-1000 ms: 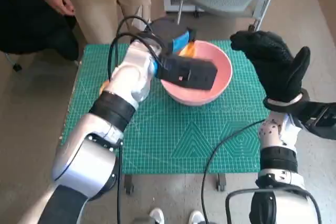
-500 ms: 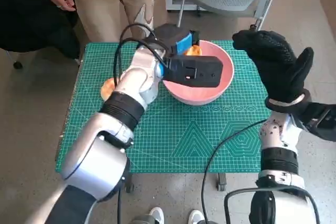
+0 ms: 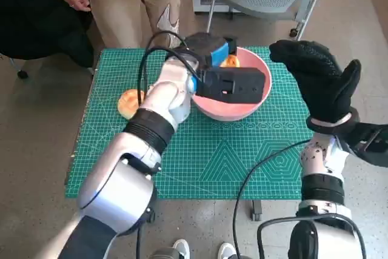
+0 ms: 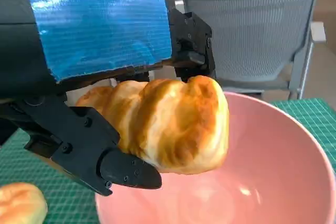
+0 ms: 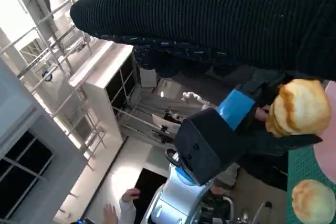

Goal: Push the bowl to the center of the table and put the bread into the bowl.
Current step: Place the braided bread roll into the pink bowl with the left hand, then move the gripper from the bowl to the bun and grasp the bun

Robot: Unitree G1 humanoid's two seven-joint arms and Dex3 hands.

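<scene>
Moved: left hand (image 3: pixel 212 50) carrying bread roll (image 4: pixel 168 121) further over pink bowl (image 3: pixel 242 104). Roll soft, light, crushable; hold lightly by sides. Right hand (image 3: pixel 318 83) spread, holding nothing.

No text, label, brand or number can be read in any view; the green mat (image 3: pixel 242 150) carries only pale grid lines and diamond patterns, with any markings illegible.

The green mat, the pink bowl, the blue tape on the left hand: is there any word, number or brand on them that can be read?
None can be read.
Mat: only pale grid lines and diamond patterns; any marks along its edges are too small to read.
Bowl: plain pink.
Blue tape on the left hand: plain.
Bread in its fingers: no label.
</scene>
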